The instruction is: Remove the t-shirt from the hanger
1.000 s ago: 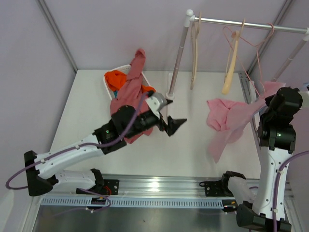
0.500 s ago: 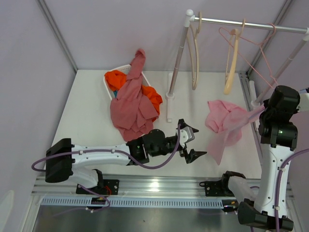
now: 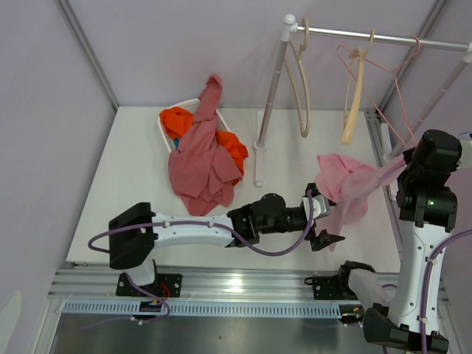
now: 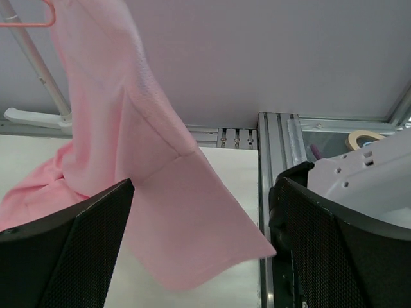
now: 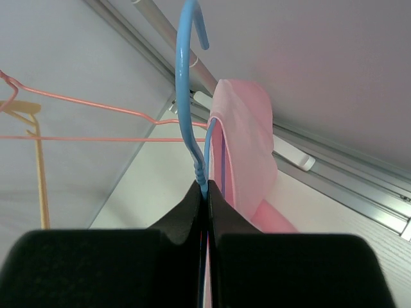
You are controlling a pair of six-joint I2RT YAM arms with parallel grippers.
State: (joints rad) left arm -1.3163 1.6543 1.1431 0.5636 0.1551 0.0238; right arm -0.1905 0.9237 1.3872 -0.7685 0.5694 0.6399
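A pink t-shirt [image 3: 346, 188] hangs over the table's right side on a blue wire hanger [image 5: 189, 96]. My right gripper [image 5: 206, 192] is shut on the hanger's twisted neck, just below the hook; from above it [image 3: 408, 164] sits at the shirt's upper right end. The shirt [image 5: 247, 147] drapes down beside the hanger wire. My left gripper [image 3: 321, 218] is open, well above the table at the shirt's lower hem. In the left wrist view the hem [image 4: 192, 237] hangs between the two wide-spread fingers [image 4: 90, 244], touching neither.
A clothes rack [image 3: 369, 35] stands at the back right with two wooden hangers [image 3: 301, 88] and a pink wire hanger [image 3: 383, 66]. A white basket [image 3: 171, 118] at the back left holds orange and red clothes [image 3: 199, 162]. An aluminium rail [image 4: 276, 147] borders the table's right edge.
My left arm has swung from the table's middle to the right, bringing its open gripper up to the pink shirt's hem. The right arm has barely moved, still holding the hanger.
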